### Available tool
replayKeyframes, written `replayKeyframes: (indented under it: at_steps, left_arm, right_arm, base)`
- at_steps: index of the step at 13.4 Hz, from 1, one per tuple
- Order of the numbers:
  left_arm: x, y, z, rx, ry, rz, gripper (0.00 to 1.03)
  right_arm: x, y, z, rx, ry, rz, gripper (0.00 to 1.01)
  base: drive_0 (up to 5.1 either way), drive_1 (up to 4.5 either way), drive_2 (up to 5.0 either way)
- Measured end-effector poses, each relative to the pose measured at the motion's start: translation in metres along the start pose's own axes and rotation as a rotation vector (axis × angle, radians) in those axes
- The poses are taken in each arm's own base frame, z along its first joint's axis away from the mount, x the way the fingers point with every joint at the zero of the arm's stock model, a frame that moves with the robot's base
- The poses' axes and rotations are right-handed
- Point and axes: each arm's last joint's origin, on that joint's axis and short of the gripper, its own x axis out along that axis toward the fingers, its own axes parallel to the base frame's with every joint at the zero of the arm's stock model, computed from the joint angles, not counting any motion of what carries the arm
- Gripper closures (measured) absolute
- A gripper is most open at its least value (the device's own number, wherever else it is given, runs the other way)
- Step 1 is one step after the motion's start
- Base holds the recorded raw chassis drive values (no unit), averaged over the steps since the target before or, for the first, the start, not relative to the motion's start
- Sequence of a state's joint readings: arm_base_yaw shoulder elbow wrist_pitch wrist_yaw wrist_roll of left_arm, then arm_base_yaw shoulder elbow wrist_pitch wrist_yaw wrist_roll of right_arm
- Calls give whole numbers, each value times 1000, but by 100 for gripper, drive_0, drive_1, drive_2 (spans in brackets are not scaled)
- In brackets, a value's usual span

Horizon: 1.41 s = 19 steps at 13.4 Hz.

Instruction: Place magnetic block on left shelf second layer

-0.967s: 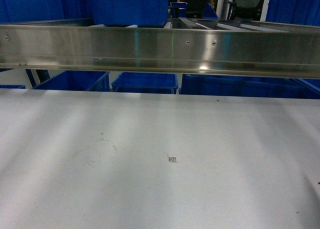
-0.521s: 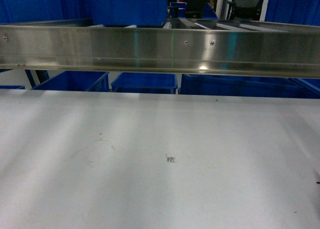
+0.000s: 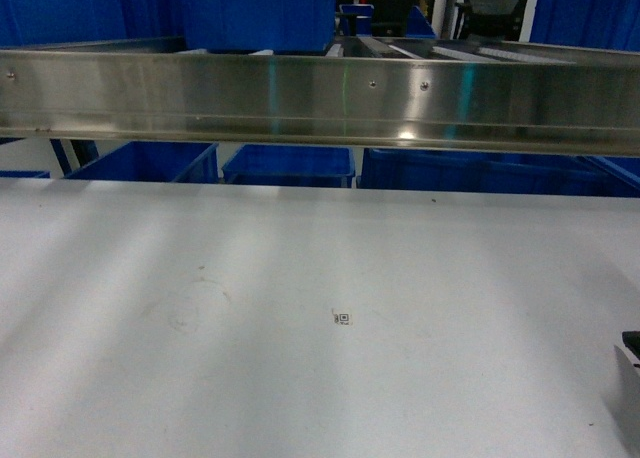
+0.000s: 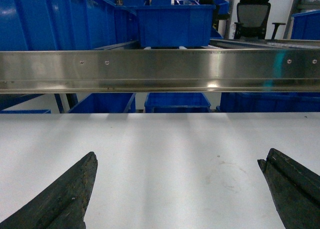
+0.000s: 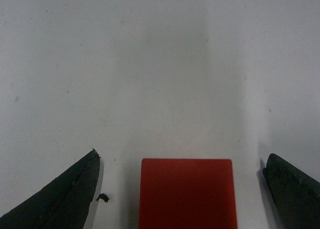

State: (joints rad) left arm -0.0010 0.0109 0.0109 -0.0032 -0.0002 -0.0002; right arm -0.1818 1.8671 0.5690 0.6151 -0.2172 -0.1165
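Magnetic block (image 5: 186, 193) showing only to the right wrist camera: red, lying on the white tabletop (image 5: 150, 64), sitting between the two dark fingers of the right gripper (image 5: 182, 189) with clear gaps on both sides, touching neither. Jaws standing spread wide. Lower edge of the block running out of frame. Small dark speck (image 5: 103, 197) lying just beside the left-hand finger.

Nothing of the block appearing in the head view; only a dark bit of the right arm (image 3: 632, 353) peeking in at the lower right edge, over the tabletop.

Left gripper (image 4: 180, 189) appearing only in its own wrist view, fingers likewise parted wide, holding nothing, bare white surface lying between them. Ahead of it, a shiny steel rail (image 4: 160, 69) crossing the view, with blue crates (image 4: 175, 24) standing above and behind it, and smaller blue crates (image 4: 177, 101) showing below it. Black office chair (image 4: 252, 16) sitting further off, beyond the rail.

Tiny printed square marker (image 3: 342, 319) showing on the tabletop in the head view alone.
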Motion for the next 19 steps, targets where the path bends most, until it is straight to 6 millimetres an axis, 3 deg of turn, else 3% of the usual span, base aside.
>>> replayKeyframes:
  at_steps: [3, 4, 9, 12, 15, 19]
  left_arm:
    - [0, 0, 0, 0, 0, 0, 5]
    - [0, 0, 0, 0, 0, 0, 5]
    - [0, 0, 0, 0, 0, 0, 5]
    - [0, 0, 0, 0, 0, 0, 5]
    - [0, 0, 0, 0, 0, 0, 5]
    - [0, 0, 0, 0, 0, 0, 5]
  right_arm:
    - [7, 5, -4, -3, -9, 7, 3]
    - [9, 4, -4, -5, -16, 5, 8]
    - [17, 2, -3, -10, -42, -14, 66]
    - [11, 4, -9, 27, -61, 37, 67]
    - [-20, 10, -12, 51, -58, 30, 67]
    - [-105, 23, 18, 49, -208, 20, 67]
  base:
    - [0, 0, 0]
    - [0, 0, 0]
    - [0, 0, 0]
    - [0, 0, 0]
    - [0, 0, 0]
    - [0, 0, 0]
